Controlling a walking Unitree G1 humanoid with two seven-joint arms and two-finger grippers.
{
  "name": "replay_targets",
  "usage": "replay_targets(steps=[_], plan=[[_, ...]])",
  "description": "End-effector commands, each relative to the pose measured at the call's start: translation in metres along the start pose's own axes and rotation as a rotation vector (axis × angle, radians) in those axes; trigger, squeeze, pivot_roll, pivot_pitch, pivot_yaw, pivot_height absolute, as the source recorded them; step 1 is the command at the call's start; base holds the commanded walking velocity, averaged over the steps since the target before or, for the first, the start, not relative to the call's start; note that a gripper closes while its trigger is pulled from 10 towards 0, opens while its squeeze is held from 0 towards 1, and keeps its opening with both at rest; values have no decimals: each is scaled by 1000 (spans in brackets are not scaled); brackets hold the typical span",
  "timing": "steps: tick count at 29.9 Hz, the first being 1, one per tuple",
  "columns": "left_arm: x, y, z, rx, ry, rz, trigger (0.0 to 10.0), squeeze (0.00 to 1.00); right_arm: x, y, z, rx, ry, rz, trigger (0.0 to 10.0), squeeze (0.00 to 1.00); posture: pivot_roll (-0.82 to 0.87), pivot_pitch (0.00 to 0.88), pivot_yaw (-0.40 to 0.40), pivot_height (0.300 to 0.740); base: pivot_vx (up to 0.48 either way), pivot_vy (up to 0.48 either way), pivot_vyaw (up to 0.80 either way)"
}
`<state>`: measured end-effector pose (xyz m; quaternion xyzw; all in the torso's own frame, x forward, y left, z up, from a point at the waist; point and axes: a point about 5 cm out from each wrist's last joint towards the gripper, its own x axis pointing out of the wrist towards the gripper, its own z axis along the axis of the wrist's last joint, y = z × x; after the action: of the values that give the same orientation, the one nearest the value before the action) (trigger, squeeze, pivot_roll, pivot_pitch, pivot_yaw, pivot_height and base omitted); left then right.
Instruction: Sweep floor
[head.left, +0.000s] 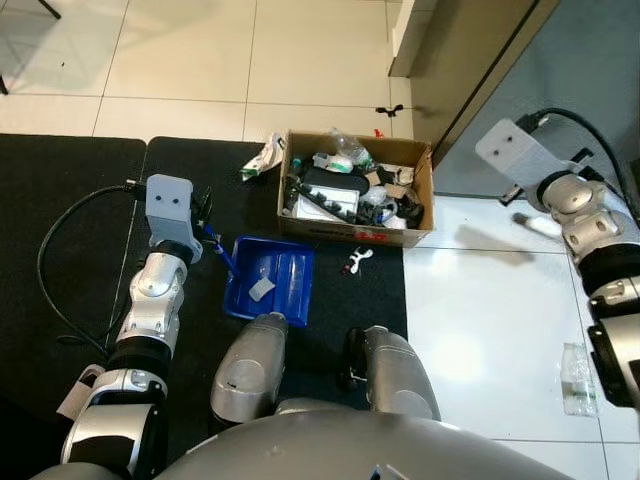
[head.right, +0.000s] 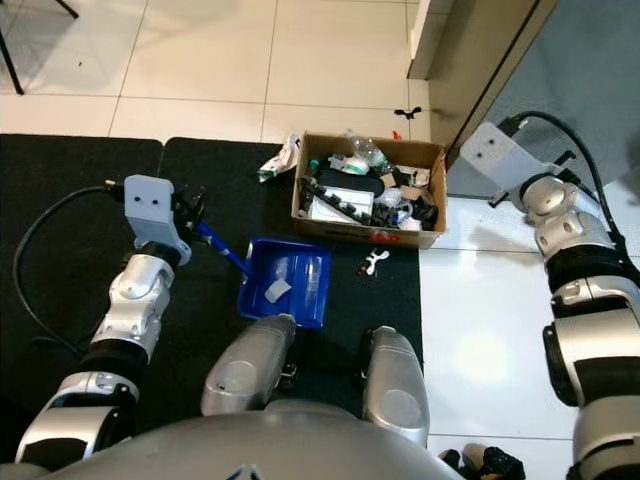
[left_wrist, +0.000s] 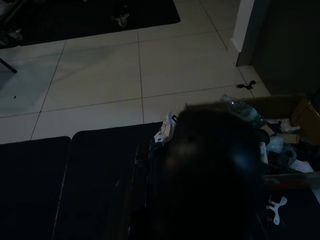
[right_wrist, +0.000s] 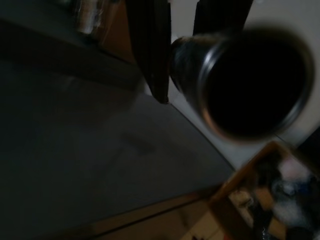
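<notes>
I'm looking down on a floor of large pale glossy tiles (head.left: 300, 60), with two black flat-pile mats (head.left: 60, 220) laid edge to edge across the nine o'clock side and a grey wall base running off at one o'clock. On the mat in front of my knees sits one blue plastic dustpan (head.left: 272, 280), rectangular and shallow, with a scrap of pale paper in its tray. Its blue handle runs out toward ten o'clock into my left gripper (head.right: 190, 215), whose black fingers are clamped on that handle. At one to two o'clock from the pan stands one open brown cardboard box (head.left: 420, 190), heaped with mixed rubbish: a clear crumpled bottle, black plastic pieces, white wrappers. One crumpled white wrapper (head.left: 262, 158) lies on the mat just beside the box's nine o'clock wall, and one small white plastic scrap (head.left: 357, 262) lies near its six o'clock edge. A flattened clear bottle (head.left: 578, 378) rests on the tiles at four o'clock. My right gripper (right_wrist: 175, 50) is raised at two o'clock; its wrist picture shows a dark cylindrical object held between the two black fingers.
</notes>
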<state>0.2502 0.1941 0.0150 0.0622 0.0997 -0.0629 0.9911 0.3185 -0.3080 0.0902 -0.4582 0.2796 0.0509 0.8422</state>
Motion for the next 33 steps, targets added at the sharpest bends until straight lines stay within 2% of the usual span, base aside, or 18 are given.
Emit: replay_targets(steps=[1,2,3,4,6,9,12,15,16,17,19,24,27,29,33], plan=[[-9,-6,-20,1,96,-27,10000,0,-2,-6,21,148,-139,6,10000,0,266,54,-21,740,0,0,0],[-9,-6,-20,1,97,-27,10000,0,-3,-7,24,172,-162,9,10000,0,266,54,-21,740,0,0,0],[-8,-7,-20,1,97,-28,10000,0,-2,-6,11,60,-73,-3,10000,0,266,54,-21,740,0,0,0],[-8,-7,-20,1,97,-28,10000,0,-2,-6,11,60,-73,-3,10000,0,266,54,-21,740,0,0,0],[-8,-7,-19,0,95,-28,10000,0,-2,-4,-19,-102,98,-7,10000,0,271,52,-24,740,0,0,0],[-7,-7,-19,0,94,-27,10000,0,-3,-3,-25,-92,120,-2,10000,0,275,53,-24,740,0,0,0],[-8,-7,-19,1,94,-26,10000,0,-2,-2,-11,69,12,7,10000,0,264,55,-18,740,0,0,0],[-8,-6,-19,1,95,-27,10000,0,-2,-3,-6,99,-15,0,10000,0,264,55,-18,740,0,0,0],[-8,-6,-19,3,96,-30,10000,0,-2,-5,6,195,-84,-25,10000,0,266,55,-16,740,0,0,0],[-8,-6,-19,3,96,-30,10000,0,-2,-5,6,195,-84,-25,10000,0,266,55,-16,740,0,0,0],[-7,-6,-18,4,94,-31,10000,0,1,-1,12,276,-106,-52,10000,0,266,55,-16,740,0,0,0],[-7,-6,-18,5,93,-31,10000,0,4,7,14,362,-112,-60,10000,0,267,54,-15,740,0,0,0],[-7,-5,-18,6,93,-30,10000,0,7,21,11,546,-100,-80,10000,0,273,56,-14,740,0,0,0],[-8,-5,-18,7,93,-29,10000,0,7,25,8,629,-83,-99,10000,0,273,56,-14,740,0,0,0],[-8,-4,-18,9,95,-29,10000,0,6,25,2,683,-65,-126,10000,0,267,58,-11,740,0,0,0]])
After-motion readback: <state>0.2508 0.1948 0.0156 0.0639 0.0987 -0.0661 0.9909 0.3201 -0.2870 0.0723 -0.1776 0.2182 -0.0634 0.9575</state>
